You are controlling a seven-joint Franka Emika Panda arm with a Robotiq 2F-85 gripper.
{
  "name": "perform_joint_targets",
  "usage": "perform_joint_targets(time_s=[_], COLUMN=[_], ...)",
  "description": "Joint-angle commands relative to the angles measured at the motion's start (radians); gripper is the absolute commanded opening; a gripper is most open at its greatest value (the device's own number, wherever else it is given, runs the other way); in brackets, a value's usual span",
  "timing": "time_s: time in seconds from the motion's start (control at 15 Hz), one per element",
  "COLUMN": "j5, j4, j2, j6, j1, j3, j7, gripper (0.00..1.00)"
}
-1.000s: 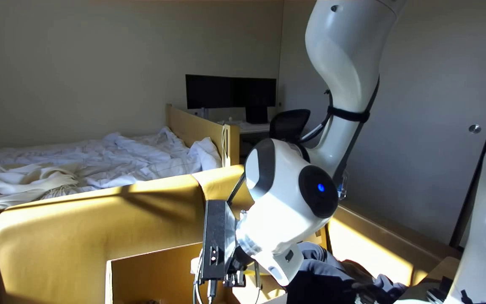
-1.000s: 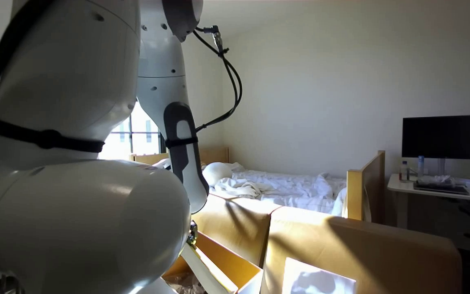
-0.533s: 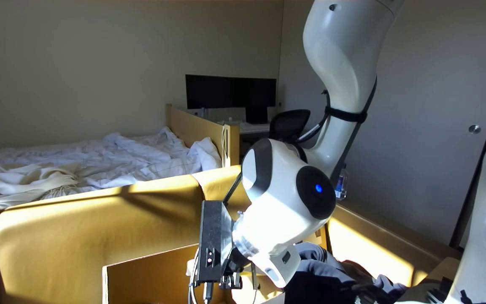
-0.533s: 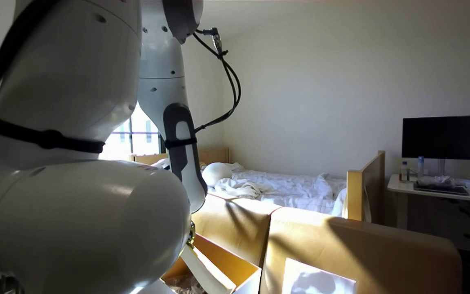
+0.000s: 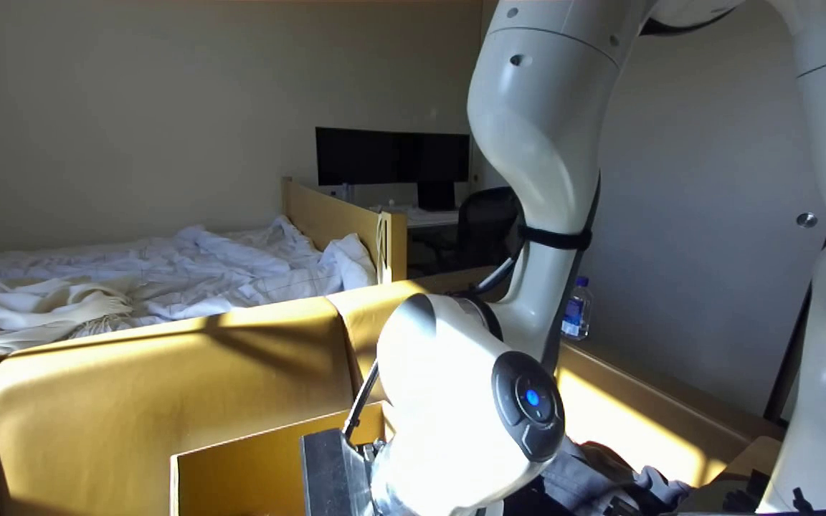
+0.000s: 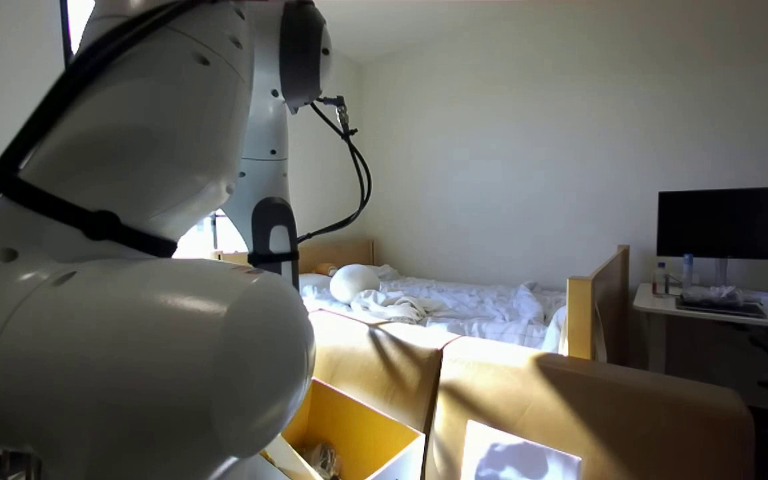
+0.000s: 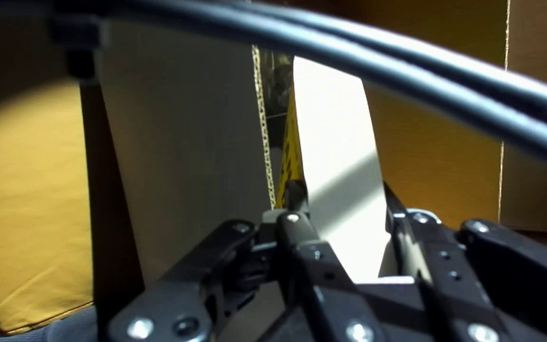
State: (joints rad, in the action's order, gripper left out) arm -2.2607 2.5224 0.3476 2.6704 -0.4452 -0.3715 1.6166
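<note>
Although both exterior views miss the gripper's fingertips, the wrist view shows its two fingers [image 7: 296,195] partly spread, clamping one white-and-yellow block [image 7: 337,137] whose far end two cables [image 7: 302,40] obscure. The block is over or inside one cardboard box [image 6: 357,427], depth unclear; an exterior view shows unidentifiable crumpled contents [image 6: 323,460].
</note>
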Motion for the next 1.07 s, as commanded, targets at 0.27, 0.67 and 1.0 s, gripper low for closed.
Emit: perform_joint_targets(time_s=[0.27,0.67,1.0], j5=[0.145,0.282,0.432], j4=[-0.142,-0.168,-0.159], j2=[0.22,0.186,0.067], j6=[-0.217,-0.26,-0.19], j1=[-0.132,-0.105,-0.02], j3=[0.001,-0.003,-0.007], j7=[0.325,0.401,0.509], gripper=[0.12,0.75,1.0])
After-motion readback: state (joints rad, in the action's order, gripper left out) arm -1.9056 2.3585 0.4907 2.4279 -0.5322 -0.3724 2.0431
